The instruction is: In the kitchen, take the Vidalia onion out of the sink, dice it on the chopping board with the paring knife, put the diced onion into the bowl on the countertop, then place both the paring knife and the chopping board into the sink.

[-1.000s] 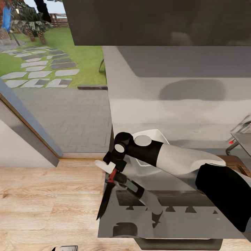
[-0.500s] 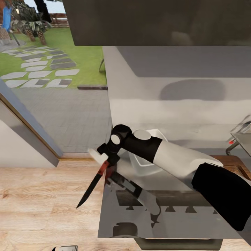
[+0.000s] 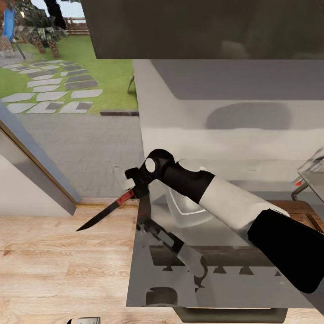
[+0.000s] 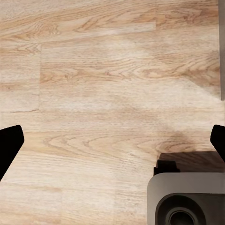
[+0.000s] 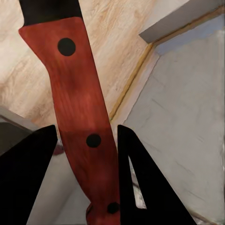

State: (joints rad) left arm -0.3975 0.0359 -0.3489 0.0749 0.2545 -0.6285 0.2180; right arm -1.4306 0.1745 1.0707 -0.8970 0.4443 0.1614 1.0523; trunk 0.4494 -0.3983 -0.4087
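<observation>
right gripper [image 3: 135, 191]: at the left end of the countertop [image 3: 234, 148], black fingers [image 5: 28, 173] clamped on the red handle of the paring knife [image 3: 105, 210]; handle seen close between the fingers in the right wrist view [image 5: 82, 117], with three dark rivets. blade dark, pointing left and toward the near side, out past the countertop edge above the wooden floor [image 3: 54, 265].
left gripper [image 4: 112, 140]: fingers set wide apart, nothing between them, light wood floor below.
bowl [image 3: 184, 211]: white, on the countertop just right of the right gripper, partly covered by the right forearm.
chopping board [image 3: 306, 211]: dark brown, at the right edge of the head view, beyond the right arm.
sink [image 3: 315, 173]: steel corner at far right, with a small red knob [image 3: 298, 183] beside it
</observation>
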